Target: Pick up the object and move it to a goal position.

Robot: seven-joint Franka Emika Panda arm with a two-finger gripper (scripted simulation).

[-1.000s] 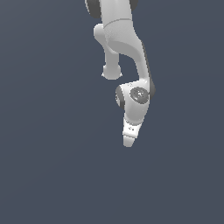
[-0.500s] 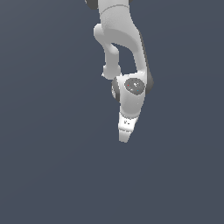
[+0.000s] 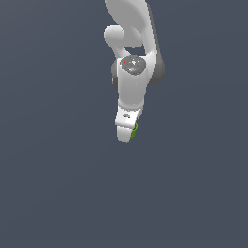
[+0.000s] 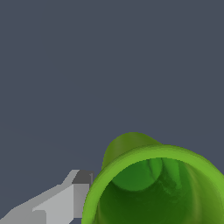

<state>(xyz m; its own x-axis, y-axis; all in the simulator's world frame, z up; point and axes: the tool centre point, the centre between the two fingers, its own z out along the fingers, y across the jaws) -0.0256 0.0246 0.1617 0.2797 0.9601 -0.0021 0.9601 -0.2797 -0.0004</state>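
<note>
Carry step underway: my end effector (image 3: 127, 135) grasping green cup (image 4: 151, 186), clear of any surface. Next: steady transfer to goal, grip firm.

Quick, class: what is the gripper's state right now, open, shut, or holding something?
Gripper: shut on the green cup, which sits against one finger in the wrist view and shows as a green sliver at the fingertips in the exterior view.

Over the last second we see the arm (image 3: 133, 72) swing toward the exterior view's left and straighten, so the gripper (image 3: 127, 136) now hangs nearly plumb rather than slanted. A sliver of the green cup (image 3: 133, 131) now peeks out beside the fingers; earlier frames showed none.
</note>
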